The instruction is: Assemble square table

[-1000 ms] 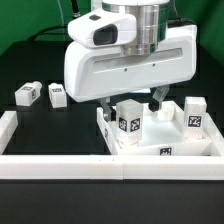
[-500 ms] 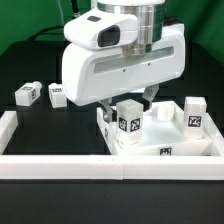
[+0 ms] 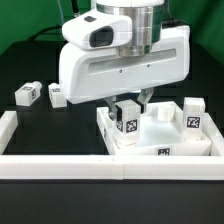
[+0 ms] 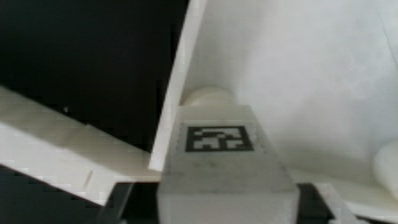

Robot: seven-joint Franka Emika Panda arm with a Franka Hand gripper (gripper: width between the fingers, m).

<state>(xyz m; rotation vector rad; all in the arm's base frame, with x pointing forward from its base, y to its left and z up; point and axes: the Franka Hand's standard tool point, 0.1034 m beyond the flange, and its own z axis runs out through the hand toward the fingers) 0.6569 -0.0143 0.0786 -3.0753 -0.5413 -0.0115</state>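
1. The gripper (image 3: 128, 104) hangs at frame centre. Its jaws closely flank an upright leg (image 3: 127, 122) (image 4: 217, 165), but I cannot tell whether they clamp it.
2. That leg stands inside the square table top (image 3: 200, 143) (image 4: 302, 60), lower right.
3. A loose leg (image 3: 26, 94) and another leg (image 3: 57, 94) lie mid-left, apart from the top.

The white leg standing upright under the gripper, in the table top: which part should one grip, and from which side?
Probably its upper half, coming straight down from above, one finger on each side beside the tagged face. The leg stands upright, so those sides are free up high, while its foot sits close to the table top's raised rim, where fingers would hardly fit.
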